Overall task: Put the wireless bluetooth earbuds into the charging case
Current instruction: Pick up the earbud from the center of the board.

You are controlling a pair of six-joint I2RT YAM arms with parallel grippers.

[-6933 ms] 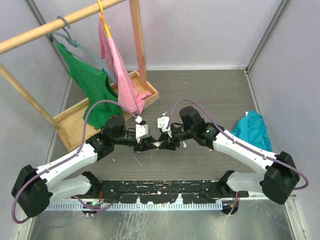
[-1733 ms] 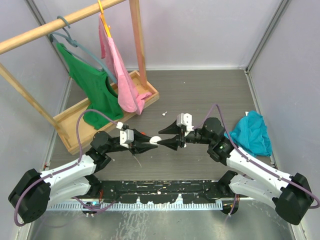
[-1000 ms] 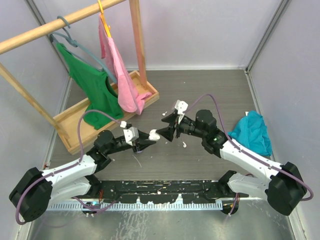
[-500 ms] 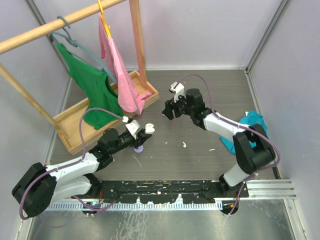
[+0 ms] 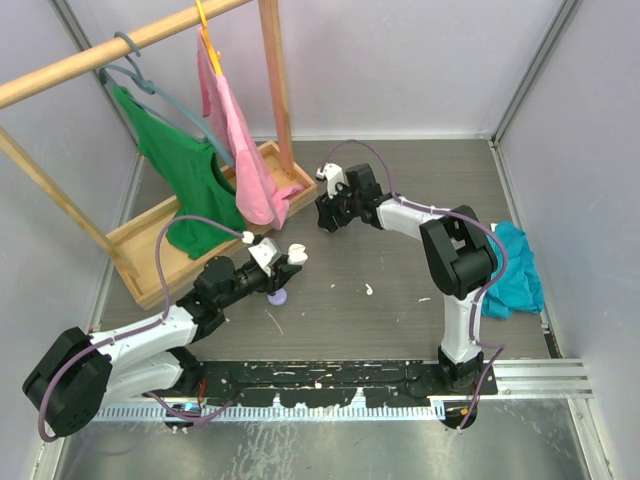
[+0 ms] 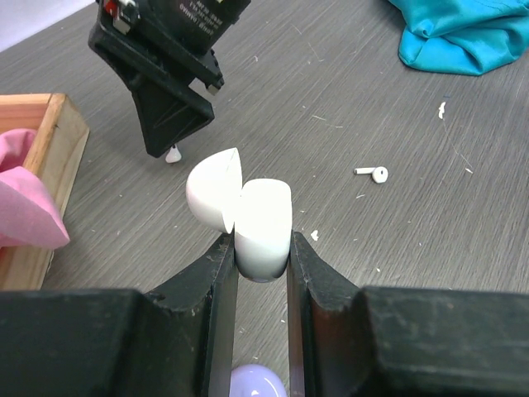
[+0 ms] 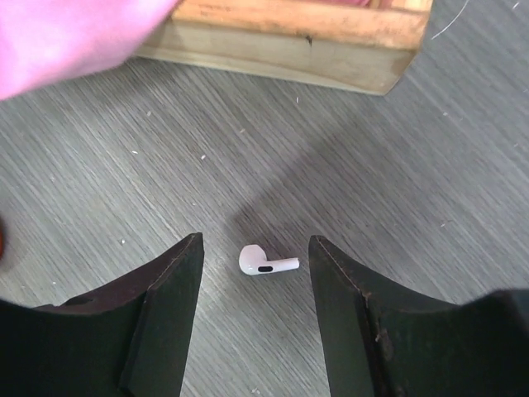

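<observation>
A white bud (image 7: 266, 261) lies flat on the bench (image 7: 388, 190), stem pointing to 3 o'clock, between my right fingers (image 7: 183, 273). They stand apart on either side of it and touch nothing. If I close from here, the pads may catch only the rounded head, and I think the bud would squirt out toward the rack base (image 7: 289, 33) at 12 o'clock or roll under a pad. Coming down too low risks scraping my tips on the bench.

My left fingers (image 6: 221, 265) are clenched on the case (image 6: 263, 217), its lid (image 6: 213, 188) hinged open toward 10 o'clock. The grip sits low on a smooth, curved shell. A push from the bud going in could tip or twist the case, or nudge the lid shut.

A second bud (image 6: 374, 173) lies on the bench at 2 o'clock of the case, well apart. A careless sweep could knock it away.
</observation>
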